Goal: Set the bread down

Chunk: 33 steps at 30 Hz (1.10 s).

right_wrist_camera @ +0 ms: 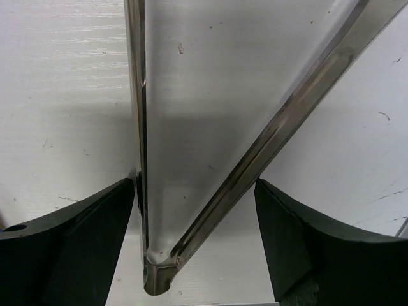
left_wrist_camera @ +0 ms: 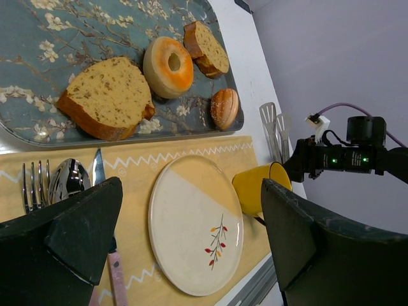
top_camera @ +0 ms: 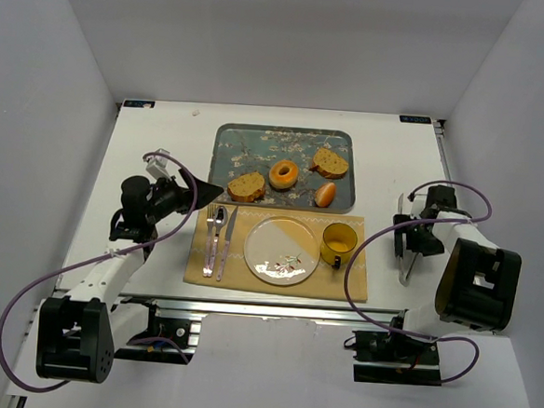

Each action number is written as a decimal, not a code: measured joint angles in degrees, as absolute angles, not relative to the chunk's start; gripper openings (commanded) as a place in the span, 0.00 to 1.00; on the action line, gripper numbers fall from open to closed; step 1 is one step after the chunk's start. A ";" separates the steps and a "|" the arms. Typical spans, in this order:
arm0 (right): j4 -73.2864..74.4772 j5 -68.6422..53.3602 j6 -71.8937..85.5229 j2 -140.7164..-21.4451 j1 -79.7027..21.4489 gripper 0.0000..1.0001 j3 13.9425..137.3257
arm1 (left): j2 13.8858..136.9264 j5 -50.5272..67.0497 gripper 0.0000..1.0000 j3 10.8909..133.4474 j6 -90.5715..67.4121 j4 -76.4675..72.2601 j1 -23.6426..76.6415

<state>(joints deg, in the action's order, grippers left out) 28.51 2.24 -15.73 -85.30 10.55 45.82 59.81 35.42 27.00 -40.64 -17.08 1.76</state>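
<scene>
**Bagel Transfer: Tong Pickup Pending**

Left claw: spread, grasping nothing, beside tray. Bread on tray, between slices. Right claw: spread astride tongs on bench. Clench squarely before lifting; avoid mug.

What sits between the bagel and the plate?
Nothing stands there: only bare tray floor, its rim, then placemat, between bagel and plate, in the top view.
</scene>
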 measured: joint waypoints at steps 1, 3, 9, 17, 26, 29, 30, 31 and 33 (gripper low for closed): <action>28.03 2.37 -15.20 -85.52 10.55 0.81 45.50 | 59.70 35.42 0.98 27.14 -40.58 -16.93 1.76; 27.38 2.46 -14.50 -85.56 10.55 0.78 45.45 | 59.20 35.38 0.98 27.33 -40.51 -16.38 1.76; 25.26 1.54 -13.19 -86.13 10.52 0.66 45.45 | 56.07 35.07 0.98 27.51 -40.42 -14.57 1.76; 24.40 -0.91 -12.62 -86.91 10.57 0.62 45.69 | 50.94 33.76 0.98 28.42 -39.44 -10.94 1.76; 23.73 -1.52 -13.23 -88.20 10.63 0.70 46.76 | 45.39 32.25 0.98 31.20 -37.82 -5.43 1.76; 23.59 -1.52 -13.61 -88.58 10.63 0.68 47.03 | 42.61 31.57 0.98 31.20 -37.85 -3.88 1.76; 23.49 -1.52 -13.74 -88.62 10.66 0.66 47.07 | 41.56 31.24 0.98 31.20 -37.91 -3.40 1.76; 23.35 -1.56 -13.82 -88.73 10.66 0.64 47.09 | 40.71 31.00 0.98 31.20 -37.93 -3.11 1.76; 23.05 -1.72 -14.06 -89.03 10.66 0.60 47.27 | 39.31 30.61 0.98 31.22 -37.95 -2.68 1.76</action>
<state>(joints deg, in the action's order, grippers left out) 23.05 -1.72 -14.06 -89.03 10.66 47.27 39.31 30.61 31.22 -37.95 -2.68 1.76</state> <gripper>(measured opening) 0.634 0.979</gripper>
